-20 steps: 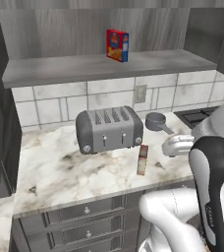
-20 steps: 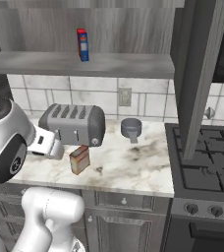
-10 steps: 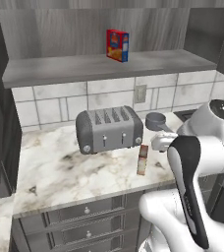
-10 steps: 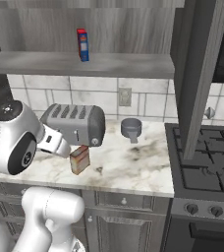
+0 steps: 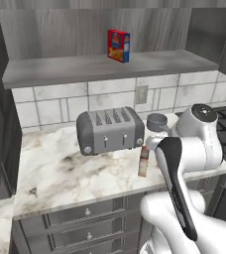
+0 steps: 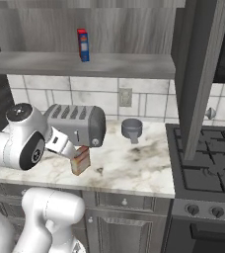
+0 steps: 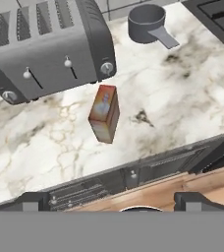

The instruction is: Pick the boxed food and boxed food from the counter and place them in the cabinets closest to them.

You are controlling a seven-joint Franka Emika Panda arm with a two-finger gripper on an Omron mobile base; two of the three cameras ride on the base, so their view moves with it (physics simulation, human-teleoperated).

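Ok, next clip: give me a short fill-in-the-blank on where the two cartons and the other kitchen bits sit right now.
1. The red carton stands on the cabinet ____.
2. The tan-brown carton stands on the counter in front of the ____.
3. The small grey pot sits between the toaster and the ____.

Missing words: shelf; toaster; stove

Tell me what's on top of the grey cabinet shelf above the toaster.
A red carton stands upright on the shelf board, alone. The cabinet's far-right part sits behind the dark hood panel in the right view, but the left view shows that part empty.
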